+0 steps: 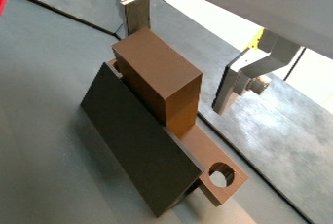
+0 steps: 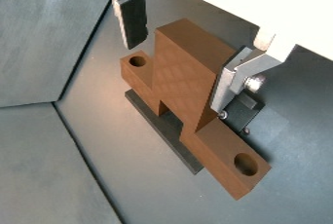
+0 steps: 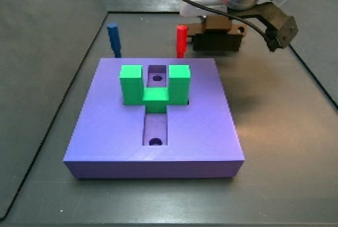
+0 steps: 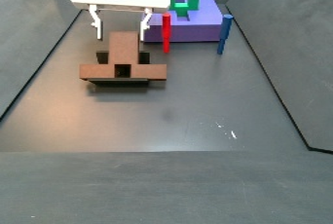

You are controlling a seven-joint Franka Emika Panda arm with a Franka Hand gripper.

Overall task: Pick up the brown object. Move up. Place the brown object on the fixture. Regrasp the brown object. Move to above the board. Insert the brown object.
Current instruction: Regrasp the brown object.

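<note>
The brown object [image 2: 196,96] is a flat bar with a hole at each end and a raised block in the middle. It rests on the dark fixture [image 1: 130,145], whose plate stands against one side of the block [image 1: 156,72]. My gripper [image 2: 182,53] is open and straddles the raised block, with a gap showing at each finger in a wrist view [image 1: 189,45]. In both side views the gripper [image 3: 244,22] [image 4: 117,21] hangs low over the brown object [image 3: 218,41] [image 4: 124,64].
The purple board [image 3: 199,137] carries a green piece [image 3: 156,85] over its slot, with a red peg [image 3: 181,39] and a blue peg [image 3: 115,38] at its far edge. The board also shows in a side view [image 4: 202,28]. Dark walls bound the floor.
</note>
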